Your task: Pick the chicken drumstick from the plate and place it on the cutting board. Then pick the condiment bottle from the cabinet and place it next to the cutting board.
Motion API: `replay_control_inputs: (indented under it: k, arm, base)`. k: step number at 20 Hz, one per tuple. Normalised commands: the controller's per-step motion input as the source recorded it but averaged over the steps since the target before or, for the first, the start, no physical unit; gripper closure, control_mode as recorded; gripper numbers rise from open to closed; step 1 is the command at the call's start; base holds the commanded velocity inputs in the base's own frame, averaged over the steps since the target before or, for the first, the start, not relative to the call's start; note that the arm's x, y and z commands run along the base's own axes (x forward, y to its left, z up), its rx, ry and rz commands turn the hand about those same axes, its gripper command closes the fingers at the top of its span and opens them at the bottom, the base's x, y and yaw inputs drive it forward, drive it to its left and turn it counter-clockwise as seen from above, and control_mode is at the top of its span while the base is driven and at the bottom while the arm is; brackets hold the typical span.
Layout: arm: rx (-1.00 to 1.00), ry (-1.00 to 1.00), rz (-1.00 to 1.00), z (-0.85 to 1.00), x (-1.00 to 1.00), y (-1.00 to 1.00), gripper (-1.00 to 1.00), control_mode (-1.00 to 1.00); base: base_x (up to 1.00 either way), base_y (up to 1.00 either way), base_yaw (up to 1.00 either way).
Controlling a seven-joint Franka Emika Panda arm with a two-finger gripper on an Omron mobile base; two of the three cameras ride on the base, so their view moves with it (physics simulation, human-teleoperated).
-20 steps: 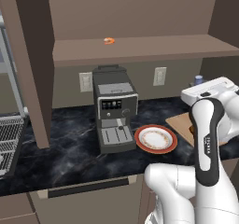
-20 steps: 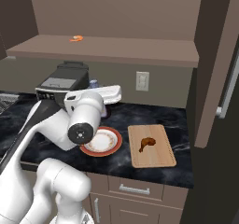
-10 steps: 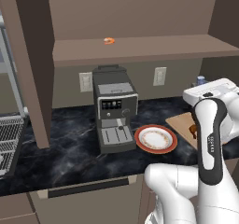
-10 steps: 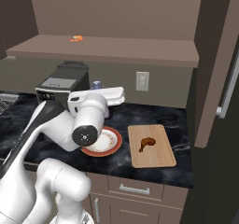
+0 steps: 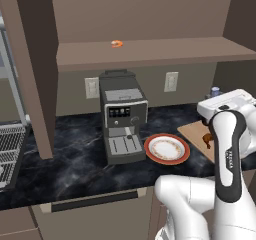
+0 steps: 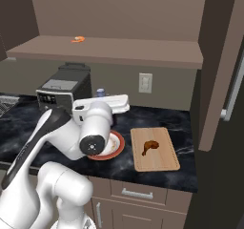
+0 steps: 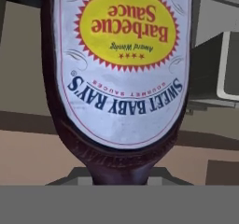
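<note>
The small glossy brown drumstick [image 6: 150,146] already lies on the flat light-tan wooden cutting board [image 6: 162,162], off the round white plate with the red-orange rim [image 5: 167,149], so step one looks done. The dark brown sauce bottle with the yellow-and-white label [image 7: 119,73] sits upside down and very close in the hand view, label facing the camera. The gripper looks closed on it at a narrow gap, though its fingers are hidden behind the bottle. In the right base view the bottle's blue cap [image 6: 100,92] pokes up behind the white hand.

Over the last second the hand has shifted a little rightward toward the board; the jaw gap has not changed, so the hold is steady. Plate, board and grey coffee machine [image 5: 121,115] haven't moved on the black marble desk [image 5: 75,154].

My read: carry phase, bottle out of the brown wooden cabinet [image 6: 109,51], next is bringing it over the drumstick on the board.
</note>
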Motion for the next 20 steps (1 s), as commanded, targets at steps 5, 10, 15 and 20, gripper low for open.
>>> replay_control_inputs:
  k: [5, 10, 15, 20]
  arm:
    - [0.0, 0.0, 0.03, -0.28, 0.0, 0.0, 1.0, -1.0]
    - [0.0, 0.0, 0.03, -0.23, 0.0, 0.0, 1.0, -1.0]
    - [0.0, 0.0, 0.03, -0.27, 0.0, 0.0, 1.0, -1.0]
    - [0.0, 0.0, 0.03, -0.31, 0.0, 0.0, 1.0, -1.0]
  base:
    - [0.0, 0.0, 0.0]
    - [0.0, 0.0, 0.0]
    - [0.0, 0.0, 0.0]
    - [0.0, 0.0, 0.0]
